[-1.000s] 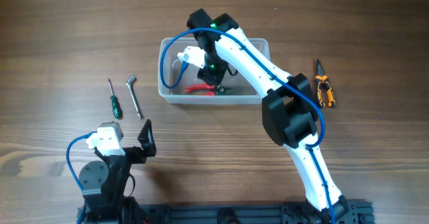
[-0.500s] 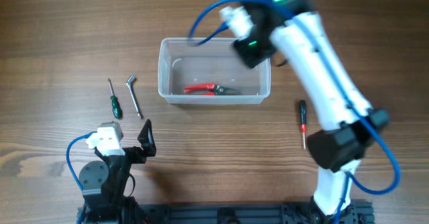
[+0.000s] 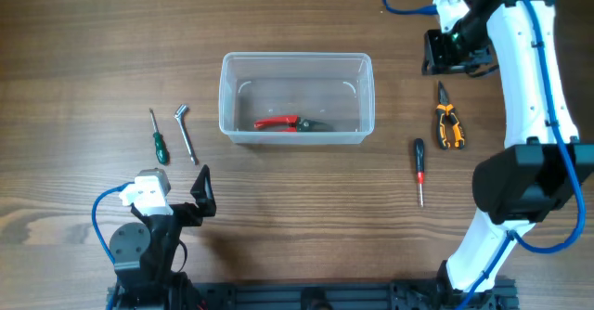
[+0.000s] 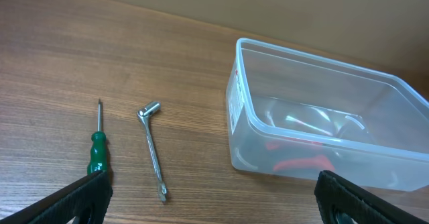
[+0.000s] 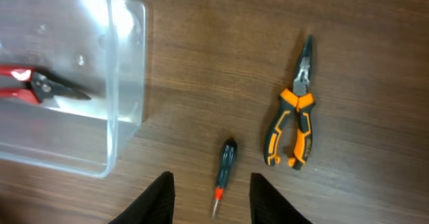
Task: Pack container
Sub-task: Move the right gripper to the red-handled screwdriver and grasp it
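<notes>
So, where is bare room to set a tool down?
Bare wood: between the container, the left gripper and the black screwdriver; also left of the green screwdriver. Crowded around the orange pliers.

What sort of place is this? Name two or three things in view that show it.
Probably a robotics lab test bench: a robot left arm and right arm stand at a wood-grain table, with tools such as orange pliers and a green screwdriver laid out beside a clear container for packing.
</notes>
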Controlling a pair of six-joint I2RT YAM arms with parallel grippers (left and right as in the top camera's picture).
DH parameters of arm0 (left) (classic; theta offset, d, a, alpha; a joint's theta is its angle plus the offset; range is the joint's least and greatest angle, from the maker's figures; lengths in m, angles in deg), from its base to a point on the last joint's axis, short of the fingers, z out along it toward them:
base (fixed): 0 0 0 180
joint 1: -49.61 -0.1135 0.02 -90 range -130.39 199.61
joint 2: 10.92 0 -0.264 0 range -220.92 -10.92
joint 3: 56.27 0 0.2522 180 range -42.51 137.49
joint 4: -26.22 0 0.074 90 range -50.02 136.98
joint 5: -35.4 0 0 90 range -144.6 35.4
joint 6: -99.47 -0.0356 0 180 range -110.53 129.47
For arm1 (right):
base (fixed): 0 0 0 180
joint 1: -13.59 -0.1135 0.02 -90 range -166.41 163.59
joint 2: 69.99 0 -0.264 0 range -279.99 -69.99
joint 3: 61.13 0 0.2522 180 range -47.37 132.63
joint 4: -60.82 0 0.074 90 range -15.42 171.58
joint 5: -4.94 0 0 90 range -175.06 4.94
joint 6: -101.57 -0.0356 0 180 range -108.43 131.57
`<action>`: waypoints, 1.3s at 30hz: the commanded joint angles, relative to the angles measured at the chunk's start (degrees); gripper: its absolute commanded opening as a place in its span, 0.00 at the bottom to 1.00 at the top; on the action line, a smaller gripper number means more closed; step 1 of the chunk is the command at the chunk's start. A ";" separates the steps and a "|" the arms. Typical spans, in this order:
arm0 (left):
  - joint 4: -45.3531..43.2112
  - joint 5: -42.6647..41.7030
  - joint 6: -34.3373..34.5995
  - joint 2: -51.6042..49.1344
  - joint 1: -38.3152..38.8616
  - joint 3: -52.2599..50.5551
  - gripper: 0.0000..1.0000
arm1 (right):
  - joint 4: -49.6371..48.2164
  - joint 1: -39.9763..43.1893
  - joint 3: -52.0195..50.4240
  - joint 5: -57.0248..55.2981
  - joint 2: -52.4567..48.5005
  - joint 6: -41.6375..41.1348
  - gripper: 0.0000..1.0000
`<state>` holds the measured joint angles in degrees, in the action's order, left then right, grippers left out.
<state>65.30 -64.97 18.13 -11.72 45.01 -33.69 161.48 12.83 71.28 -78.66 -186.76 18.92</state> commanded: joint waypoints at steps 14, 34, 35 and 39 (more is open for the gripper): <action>-0.11 -0.07 -0.90 0.42 0.33 -0.35 1.00 | -29.42 0.00 -42.82 0.44 18.23 -1.44 0.41; -0.11 -0.07 -0.90 0.42 0.33 -0.35 1.00 | -33.90 -0.02 -56.52 -6.27 20.02 -7.45 0.40; -0.11 -0.07 -0.90 0.42 0.33 -0.35 1.00 | -33.97 -0.02 -56.52 -5.49 19.30 -7.26 0.40; -0.11 -0.07 -0.90 0.42 0.33 -0.35 1.00 | -34.47 -0.02 -56.52 -4.22 14.51 -5.86 0.40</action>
<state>65.30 -64.97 18.13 -11.72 45.01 -33.69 127.27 12.83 15.50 -83.65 -169.19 12.28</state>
